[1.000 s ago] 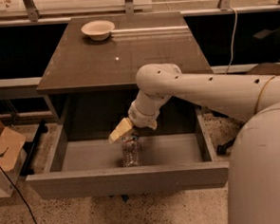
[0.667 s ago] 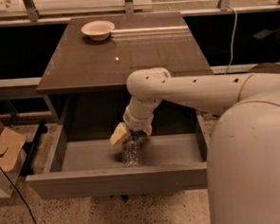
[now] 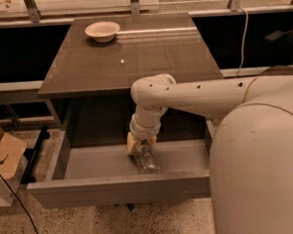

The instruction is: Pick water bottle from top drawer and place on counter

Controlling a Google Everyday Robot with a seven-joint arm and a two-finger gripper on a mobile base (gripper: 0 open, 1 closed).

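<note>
The claw [image 3: 140,143] is down inside the top drawer [image 3: 116,189], set over the upper end of the water bottle [image 3: 147,161]. A second ago it hung just above the bottle's top. It has since dropped, so its yellowish tips now cover the bottle's neck. Whether it has closed on the bottle or only straddles it, I cannot tell, because the wrist hides the contact.

The bottle lies on the pale drawer floor near the middle, close behind the front panel, with its lower end pointing toward that panel. It looks to have shifted slightly rightward compared with a moment back, which suggests the claw has touched it.

Above the claw, the arm [image 3: 195,93] bends down from the right, its elbow hanging over the front edge of the worktop [image 3: 148,59]. A small cream bowl [image 3: 102,30] sits at the worktop's far left corner, well apart from the arm.

By my reading, the approach is finished and the grasp is now in hand. The lift and the placing on the worktop are not yet done.
</note>
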